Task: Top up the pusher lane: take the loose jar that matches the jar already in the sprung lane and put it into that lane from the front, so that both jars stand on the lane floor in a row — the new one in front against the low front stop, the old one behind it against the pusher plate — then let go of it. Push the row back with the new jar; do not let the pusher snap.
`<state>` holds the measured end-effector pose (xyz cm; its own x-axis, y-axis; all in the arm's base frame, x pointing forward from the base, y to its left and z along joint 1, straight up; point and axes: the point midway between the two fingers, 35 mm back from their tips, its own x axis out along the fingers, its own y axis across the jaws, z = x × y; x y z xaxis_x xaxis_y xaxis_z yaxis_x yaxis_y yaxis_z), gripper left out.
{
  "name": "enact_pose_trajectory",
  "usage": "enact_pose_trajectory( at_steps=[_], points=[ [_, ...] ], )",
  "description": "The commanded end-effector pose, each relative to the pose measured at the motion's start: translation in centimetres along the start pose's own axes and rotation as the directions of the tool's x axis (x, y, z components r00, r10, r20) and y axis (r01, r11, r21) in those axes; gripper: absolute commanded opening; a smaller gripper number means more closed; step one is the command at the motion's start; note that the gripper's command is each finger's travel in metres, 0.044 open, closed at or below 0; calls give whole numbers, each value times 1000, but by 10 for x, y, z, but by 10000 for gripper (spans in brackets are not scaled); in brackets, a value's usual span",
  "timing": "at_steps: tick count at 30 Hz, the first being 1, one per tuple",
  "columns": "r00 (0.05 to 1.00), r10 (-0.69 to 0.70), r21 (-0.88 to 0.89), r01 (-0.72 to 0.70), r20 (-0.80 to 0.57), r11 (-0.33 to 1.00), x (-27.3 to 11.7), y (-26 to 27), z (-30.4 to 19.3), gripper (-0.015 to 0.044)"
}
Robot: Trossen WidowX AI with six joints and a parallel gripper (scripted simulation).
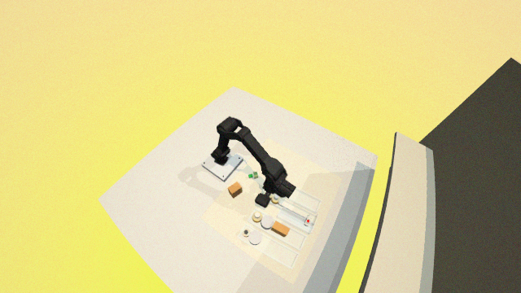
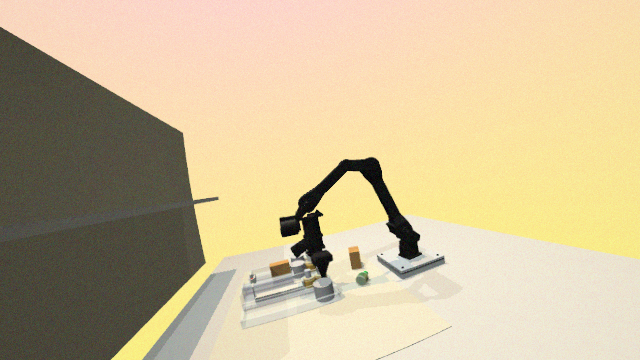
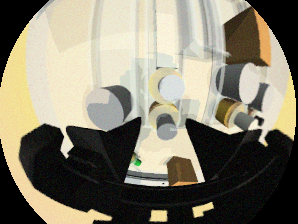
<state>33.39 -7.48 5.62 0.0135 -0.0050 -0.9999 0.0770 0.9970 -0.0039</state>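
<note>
Two matching gold jars with pale grey lids stand in a row in the sprung lane (image 1: 292,212) (image 3: 169,30). The rear jar (image 3: 170,86) (image 1: 275,199) is deeper in the lane. The front jar (image 3: 162,108) is at the lane's front, close against the rear one, and looks upright. My gripper (image 3: 164,120) (image 2: 323,274) is open, pointing down around the front jar, with one finger on each side and gaps visible in the wrist view. The arm hides the front jar in the top view. The pusher plate and the low front stop cannot be made out clearly.
A grey tin (image 2: 324,290) (image 3: 107,107) stands in one neighbouring lane. The other neighbouring lane holds a gold jar (image 1: 256,216), a tin (image 1: 267,222) and an orange box (image 1: 281,229). An upright orange box (image 1: 234,190) (image 2: 354,257) and a green jar (image 2: 362,278) are nearer the arm's base.
</note>
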Motion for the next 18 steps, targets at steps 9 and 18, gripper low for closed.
enact_pose_trajectory(
  at_steps=[9, 18],
  points=[
    [1000, -1, 1, 1, 11, 1000, -10, -1, -10, 303],
    [1000, -1, 1, 1, 9, 1000, -11, -1, -41, 303]
  ],
)
